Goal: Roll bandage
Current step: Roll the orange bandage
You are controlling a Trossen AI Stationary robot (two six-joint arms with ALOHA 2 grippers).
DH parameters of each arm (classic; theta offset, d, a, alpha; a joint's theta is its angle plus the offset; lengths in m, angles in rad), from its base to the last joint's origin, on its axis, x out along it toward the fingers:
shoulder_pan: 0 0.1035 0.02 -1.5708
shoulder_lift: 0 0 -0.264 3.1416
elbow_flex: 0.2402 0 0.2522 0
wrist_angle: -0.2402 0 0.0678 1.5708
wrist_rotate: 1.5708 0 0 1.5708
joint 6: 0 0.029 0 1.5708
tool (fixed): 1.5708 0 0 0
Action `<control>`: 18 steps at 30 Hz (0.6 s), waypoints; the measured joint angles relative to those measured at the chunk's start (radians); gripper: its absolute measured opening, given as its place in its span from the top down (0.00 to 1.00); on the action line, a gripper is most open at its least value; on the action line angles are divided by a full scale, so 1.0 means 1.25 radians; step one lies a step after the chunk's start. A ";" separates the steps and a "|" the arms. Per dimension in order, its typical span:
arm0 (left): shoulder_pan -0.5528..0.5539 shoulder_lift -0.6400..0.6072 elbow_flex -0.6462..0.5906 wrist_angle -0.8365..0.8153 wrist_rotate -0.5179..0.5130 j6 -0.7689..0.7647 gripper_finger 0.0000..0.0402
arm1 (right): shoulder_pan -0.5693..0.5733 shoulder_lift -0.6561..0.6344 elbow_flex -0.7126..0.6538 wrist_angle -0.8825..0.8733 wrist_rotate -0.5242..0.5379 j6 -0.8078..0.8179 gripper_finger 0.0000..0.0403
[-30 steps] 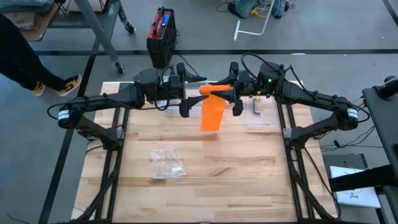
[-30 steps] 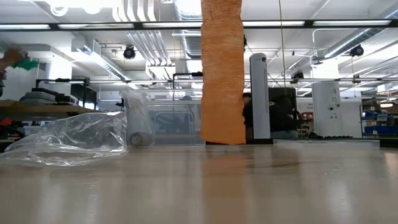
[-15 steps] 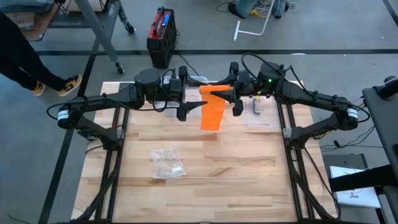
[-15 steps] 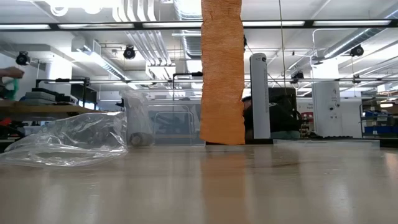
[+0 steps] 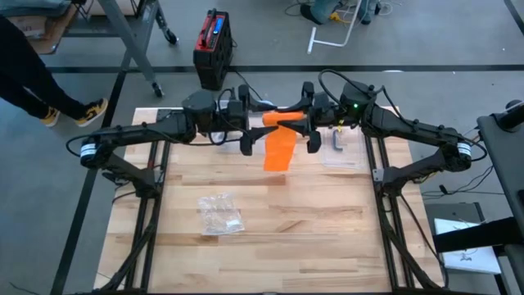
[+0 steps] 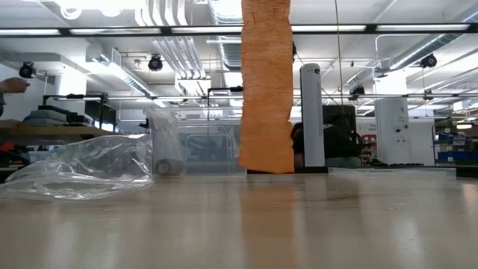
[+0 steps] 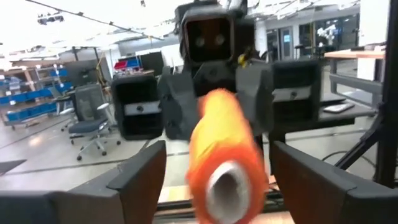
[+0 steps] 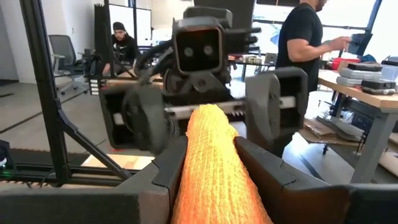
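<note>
An orange bandage roll (image 5: 278,120) is held level, high above the wooden table (image 5: 327,221), between my two grippers, which face each other. My right gripper (image 8: 214,165) is shut on it. My left gripper (image 7: 224,180) is open, one finger on either side of the roll's hollow end (image 7: 227,186) and apart from it. The unrolled strip (image 6: 267,90) hangs straight down from the roll. Its lower end (image 6: 267,161) is close to the table top; whether it touches there, I cannot tell. My right gripper pinches the bandage roll between its two fingers (image 8: 171,165), which lie along the roll's sides (image 8: 214,149). They come level from the table's right. The roll is lifted clear and lies level, pointing at the left gripper, with the strip hanging slack below.
A crumpled clear plastic bag (image 5: 219,215) lies on the table's left near part. A clear plastic tray with a grey tool (image 5: 338,143) lies at the far right. People stand in the room beyond the table.
</note>
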 joint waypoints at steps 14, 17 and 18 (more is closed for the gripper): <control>0.001 0.015 0.000 0.028 0.024 0.009 0.70 | 0.002 0.000 0.000 0.002 -0.016 0.005 0.71; 0.001 0.015 0.000 0.027 0.024 0.013 0.80 | 0.002 0.000 0.000 0.000 -0.016 0.009 0.71; 0.001 0.015 0.000 0.027 0.024 0.022 0.83 | 0.002 0.000 0.000 0.002 -0.016 0.030 0.71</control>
